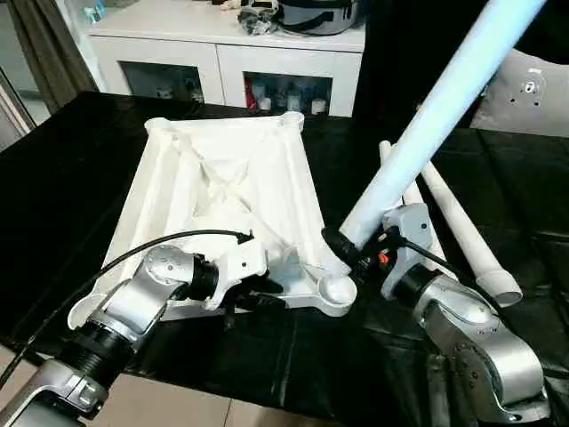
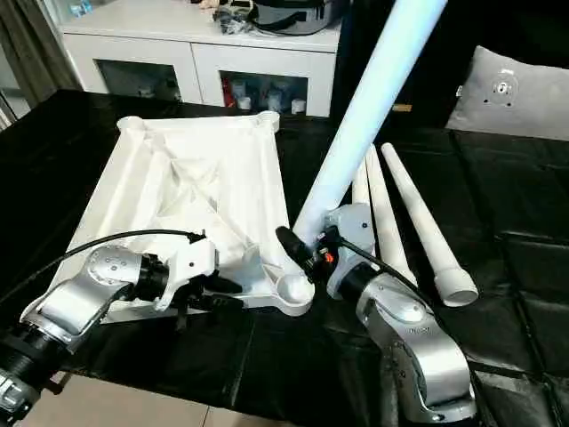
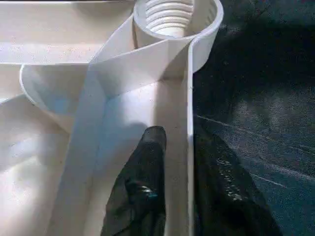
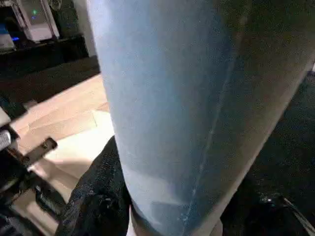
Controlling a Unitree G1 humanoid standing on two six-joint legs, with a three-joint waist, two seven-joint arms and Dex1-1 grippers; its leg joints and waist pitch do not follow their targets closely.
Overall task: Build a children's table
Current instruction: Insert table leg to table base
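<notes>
The white tabletop [image 1: 222,178] lies upside down on the black table, with round sockets at its corners. My left gripper [image 1: 258,298] is at its near rim. In the left wrist view its two black fingers [image 3: 147,167] stand on either side of the thin rim wall, shut on it, a little way from the threaded corner socket [image 3: 170,17]. My right gripper [image 1: 351,249] is shut on a long white leg [image 1: 436,116]. That leg tilts up and to the right, and its lower end is just above the near right socket [image 1: 338,289]. In the right wrist view the held leg [image 4: 187,98] is very close.
Other white legs [image 2: 427,227] lie side by side on the black cover right of the tabletop. A white cabinet [image 1: 231,53] stands behind the table, and a grey pillow [image 1: 529,89] rests at the back right. The table's near edge borders the floor [image 1: 178,405].
</notes>
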